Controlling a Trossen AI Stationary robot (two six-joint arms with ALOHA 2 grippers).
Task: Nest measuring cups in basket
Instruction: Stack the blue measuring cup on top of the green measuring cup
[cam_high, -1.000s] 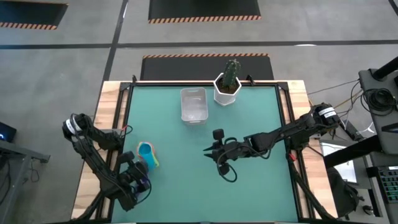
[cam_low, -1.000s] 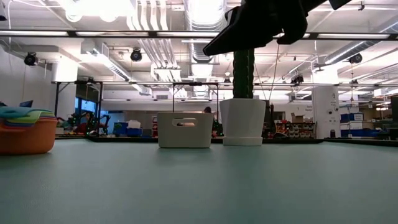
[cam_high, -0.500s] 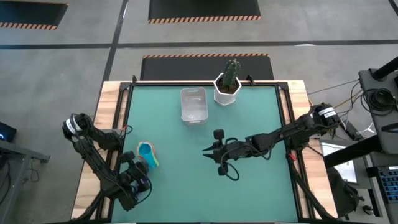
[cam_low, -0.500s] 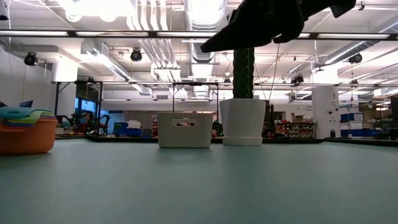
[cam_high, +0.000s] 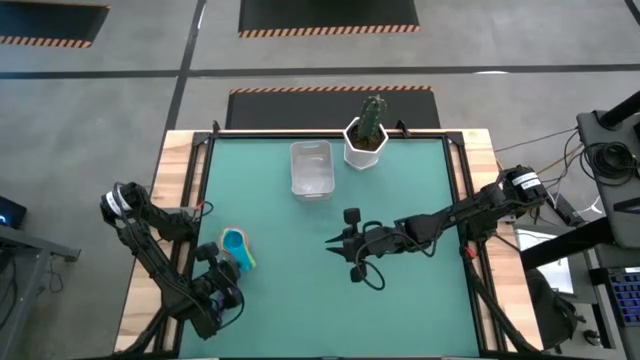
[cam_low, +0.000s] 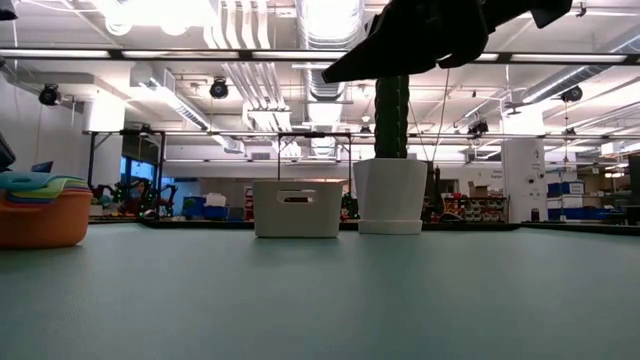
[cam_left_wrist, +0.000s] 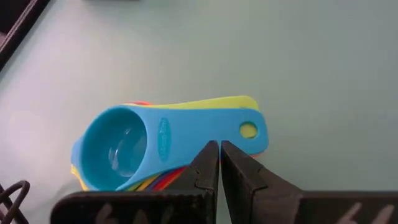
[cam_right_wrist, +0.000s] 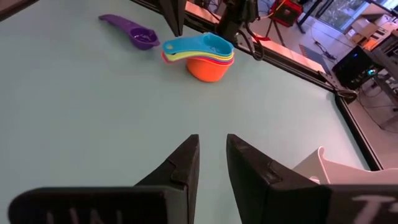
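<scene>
A small oval mark is seen on the handle of the topmost blue cup (cam_left_wrist: 124, 146), but its lettering cannot be read; no other writing can be made out. The measuring cups (cam_high: 237, 247) are found stacked together on the green table (cam_high: 420, 300) near its left edge, with the orange cup (cam_right_wrist: 207, 68) at the bottom and the blue one on top, while a purple cup (cam_right_wrist: 134, 34) is seen lying apart from the stack in the right wrist view. The basket (cam_high: 311, 169) is placed near the far edge of the table, just beside the white cactus pot (cam_high: 365, 146), well apart from the stack. The left gripper (cam_left_wrist: 219, 163) is held low beside the stack at the near left of the table, its fingers pressed together just at the blue cup's handle, nothing being pinched. The right gripper (cam_right_wrist: 211, 158) is extended over the middle of the table, raised above the surface, with its fingers slightly parted and nothing held between them.
</scene>
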